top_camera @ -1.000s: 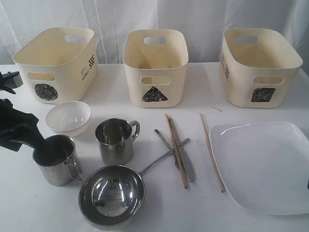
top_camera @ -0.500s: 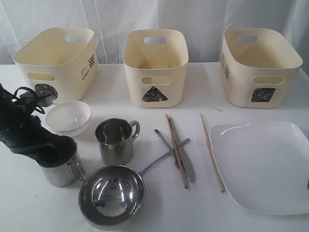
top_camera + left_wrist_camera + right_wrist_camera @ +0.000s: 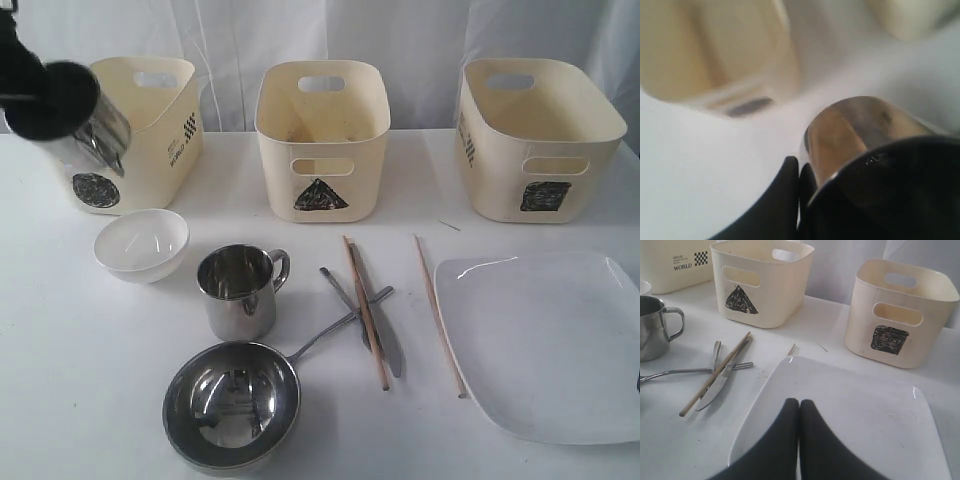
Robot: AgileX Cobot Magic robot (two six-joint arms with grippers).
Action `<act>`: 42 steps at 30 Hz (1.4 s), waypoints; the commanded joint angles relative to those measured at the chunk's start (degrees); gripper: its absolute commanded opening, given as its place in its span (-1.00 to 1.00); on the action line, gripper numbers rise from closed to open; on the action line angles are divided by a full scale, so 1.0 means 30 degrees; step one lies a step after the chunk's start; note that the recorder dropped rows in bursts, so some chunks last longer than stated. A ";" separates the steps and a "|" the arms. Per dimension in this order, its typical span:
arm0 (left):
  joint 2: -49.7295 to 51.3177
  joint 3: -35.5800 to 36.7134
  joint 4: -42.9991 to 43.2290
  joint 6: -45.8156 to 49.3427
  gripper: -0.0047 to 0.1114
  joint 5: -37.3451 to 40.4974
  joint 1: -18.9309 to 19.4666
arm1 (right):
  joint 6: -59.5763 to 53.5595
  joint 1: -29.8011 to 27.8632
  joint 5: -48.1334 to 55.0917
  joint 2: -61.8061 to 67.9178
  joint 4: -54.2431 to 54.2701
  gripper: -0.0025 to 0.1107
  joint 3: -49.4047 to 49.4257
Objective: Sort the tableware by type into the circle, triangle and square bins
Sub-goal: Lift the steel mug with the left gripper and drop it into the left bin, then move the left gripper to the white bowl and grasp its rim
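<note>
At the far left, the left gripper [image 3: 58,98] clamps a steel mug [image 3: 100,138], holding it tilted in the air at the circle bin's [image 3: 150,100] near left corner. The right gripper [image 3: 799,407], closed and empty, hovers over the white plate [image 3: 865,410].

Frontal overview; wrists seemingly facing bins [image 3: 360,185]

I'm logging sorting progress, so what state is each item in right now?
Held mug: lifted, tilted, by the circle bin.
Left gripper: shut on that mug.
Other mug: upright on the table.
Steel bowl: upright, empty.
White bowl: upright, empty.
Plate: flat, empty.
Chopsticks: lying loose on the table.
Right gripper: shut, empty, above the plate.
</note>
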 commanded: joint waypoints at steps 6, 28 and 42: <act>0.8850 -0.8697 0.6267 -0.6042 -0.91 -0.5196 0.1136 | 0.0071 0.0040 -0.0139 -0.0123 0.0039 -0.96 0.0134; 0.5112 -0.6273 -0.4702 0.2074 -0.18 -0.0205 0.1485 | 0.0071 0.0040 -0.0139 -0.0123 0.0039 -0.96 0.0134; 0.0495 0.6343 -0.4487 0.0960 -0.18 -0.6172 0.1448 | 0.0071 0.0040 -0.0139 -0.0123 0.0039 -0.96 0.0134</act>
